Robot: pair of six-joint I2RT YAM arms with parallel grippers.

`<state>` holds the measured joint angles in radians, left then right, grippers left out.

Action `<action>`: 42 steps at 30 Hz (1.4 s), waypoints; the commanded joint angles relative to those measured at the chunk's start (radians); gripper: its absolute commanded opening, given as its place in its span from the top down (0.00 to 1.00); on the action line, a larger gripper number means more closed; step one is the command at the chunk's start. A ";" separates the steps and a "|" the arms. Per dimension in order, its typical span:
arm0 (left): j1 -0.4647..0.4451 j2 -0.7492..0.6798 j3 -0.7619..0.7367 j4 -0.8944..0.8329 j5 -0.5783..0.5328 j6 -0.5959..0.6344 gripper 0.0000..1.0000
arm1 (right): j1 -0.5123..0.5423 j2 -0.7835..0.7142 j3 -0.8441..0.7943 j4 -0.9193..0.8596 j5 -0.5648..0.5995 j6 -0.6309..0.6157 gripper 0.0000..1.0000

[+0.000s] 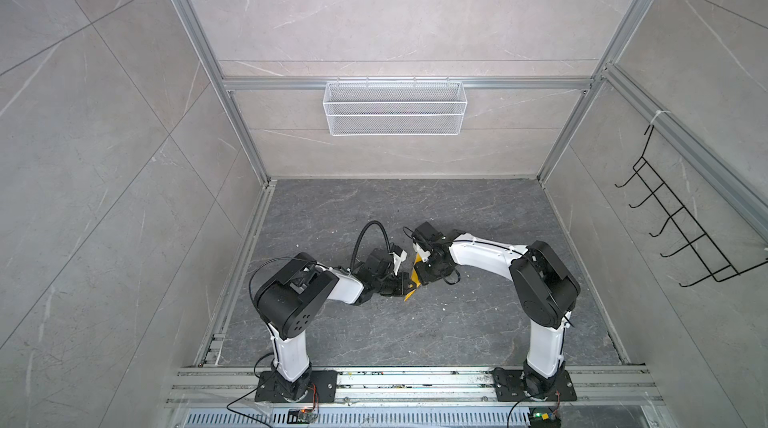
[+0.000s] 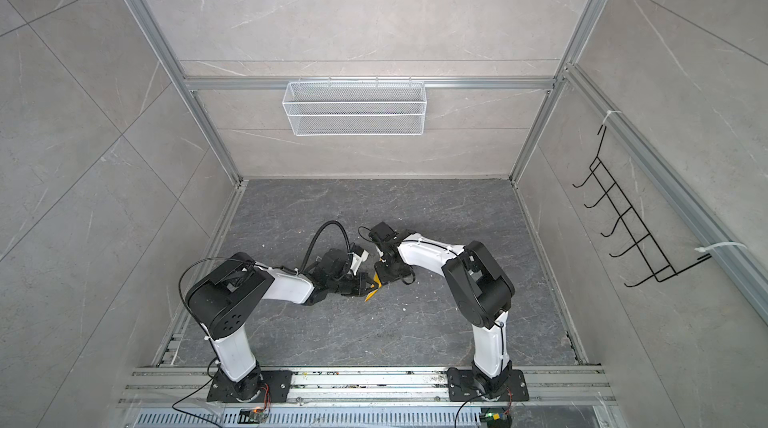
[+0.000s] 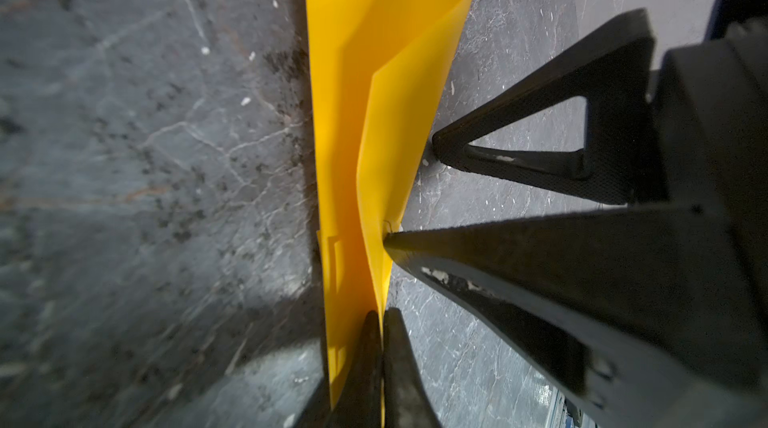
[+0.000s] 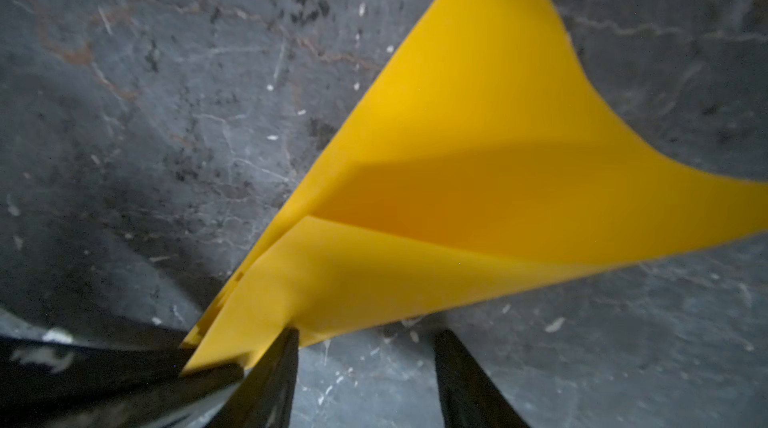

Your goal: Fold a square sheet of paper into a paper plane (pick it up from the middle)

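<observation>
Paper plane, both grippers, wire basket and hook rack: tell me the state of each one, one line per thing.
paper plane: partly folded, layered, one flap curling open, pinched at one end.
left gripper: fingers shut on the paper plane.
right gripper: fingers open, one fingertip against the paper's edge, holding nothing.
wire basket: hanging, empty.
hook rack: bare, nothing hung on it.

Counted were a left gripper [image 3: 381, 317] and a right gripper [image 4: 365, 336] (two in all), one paper plane [image 4: 478, 197] between them, one white mesh basket [image 1: 395, 114] and one black hook rack [image 1: 685, 222] beyond them
</observation>
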<state>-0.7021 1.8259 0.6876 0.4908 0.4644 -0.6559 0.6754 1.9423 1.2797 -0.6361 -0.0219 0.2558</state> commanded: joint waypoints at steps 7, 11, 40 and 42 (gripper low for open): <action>0.015 0.056 -0.019 -0.151 -0.101 0.015 1.00 | -0.020 0.059 -0.046 -0.061 -0.066 0.058 0.38; 0.015 0.061 -0.012 -0.171 -0.101 0.020 1.00 | -0.034 0.052 -0.048 -0.069 -0.079 0.066 0.36; 0.015 0.034 0.024 -0.236 -0.101 0.028 0.94 | -0.015 0.174 -0.021 -0.164 0.111 0.105 0.40; 0.015 0.024 0.029 -0.238 -0.101 0.026 0.93 | -0.013 0.177 -0.021 -0.166 0.114 0.106 0.40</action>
<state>-0.6983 1.8271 0.7269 0.4076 0.4751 -0.6533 0.6765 1.9888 1.3357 -0.7059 0.0479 0.3412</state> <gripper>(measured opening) 0.070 0.599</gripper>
